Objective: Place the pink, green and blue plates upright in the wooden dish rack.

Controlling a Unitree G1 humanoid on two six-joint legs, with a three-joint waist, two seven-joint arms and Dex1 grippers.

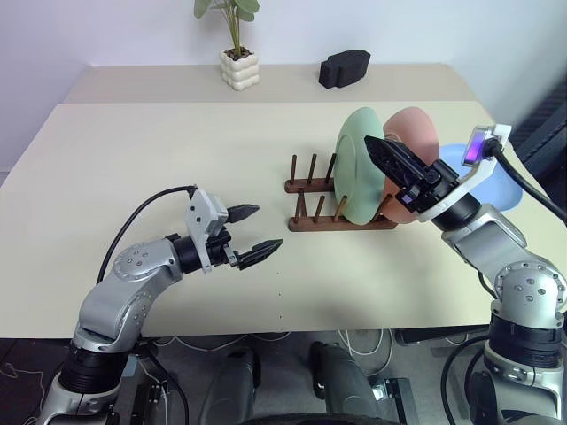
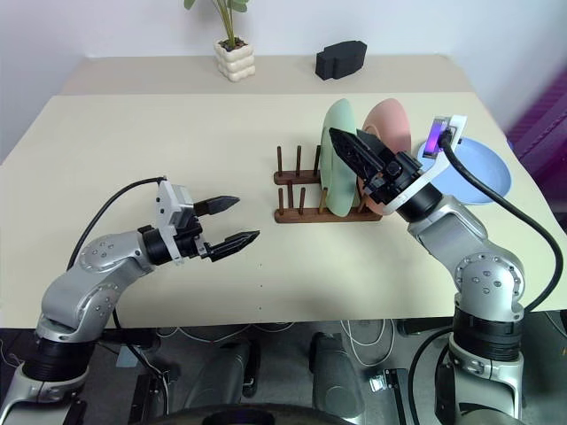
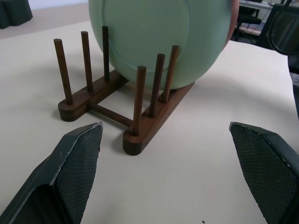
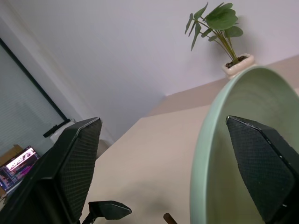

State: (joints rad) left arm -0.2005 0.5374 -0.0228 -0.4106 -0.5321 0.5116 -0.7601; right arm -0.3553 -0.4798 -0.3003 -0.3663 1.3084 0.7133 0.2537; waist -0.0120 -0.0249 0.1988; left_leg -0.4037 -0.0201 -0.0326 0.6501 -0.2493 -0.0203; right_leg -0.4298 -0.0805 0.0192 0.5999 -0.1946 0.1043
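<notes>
Standing at the far edge of the worktop point(image 1: 133, 177) are a potted plant point(image 1: 237, 53) in a white knobbly pot and a black block point(image 1: 344, 67), both well apart from everything the arms are near. The wooden dish rack point(image 1: 310, 199) sits right of the middle, and the green plate point(image 1: 359, 164) stands upright among its pegs, with the pink plate point(image 1: 415, 133) upright just behind it. The blue plate point(image 2: 478, 168) lies flat on the worktop to the right of the rack, partly hidden behind the right arm (its cable and wrist cross in front of it).

The right hand point(image 1: 394, 173) is wide open, its fingers straddling the green plate's rim without clearly gripping it; the right wrist view shows the rim rising between the two fingers, one finger inside the plate's hollow, and the plant beyond. The left hand point(image 1: 251, 235) is open too and holds nothing, hovering over bare worktop to the left of the rack. Its wrist view looks straight at the rack, showing empty pegs on the near side and the green plate resting between pegs on both bars, a sliver of pink at its edge.
</notes>
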